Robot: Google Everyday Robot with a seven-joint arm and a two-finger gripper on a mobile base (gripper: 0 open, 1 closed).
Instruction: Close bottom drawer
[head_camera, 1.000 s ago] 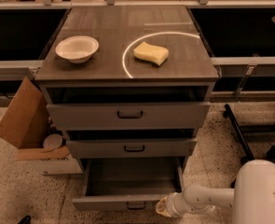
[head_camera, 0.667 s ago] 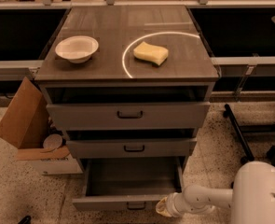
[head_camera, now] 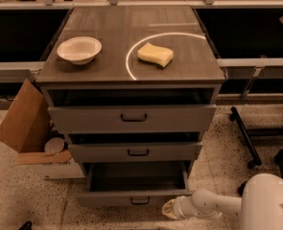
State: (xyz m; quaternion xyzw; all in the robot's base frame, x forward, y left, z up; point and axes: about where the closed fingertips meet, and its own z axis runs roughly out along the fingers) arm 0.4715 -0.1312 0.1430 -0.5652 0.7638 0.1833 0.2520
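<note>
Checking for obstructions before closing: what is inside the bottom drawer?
The bottom drawer shows only a bare, dark floor. Its back part is hidden under the middle drawer. The gripper sits outside, by the right end of the front panel.

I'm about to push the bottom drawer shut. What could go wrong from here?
1. The tool sits by the right end of the bottom drawer front, away from its central handle; an off-centre push might skew and jam the drawer.
2. The tool is near the front's lower edge, so it could slip underneath instead of pushing.
</note>
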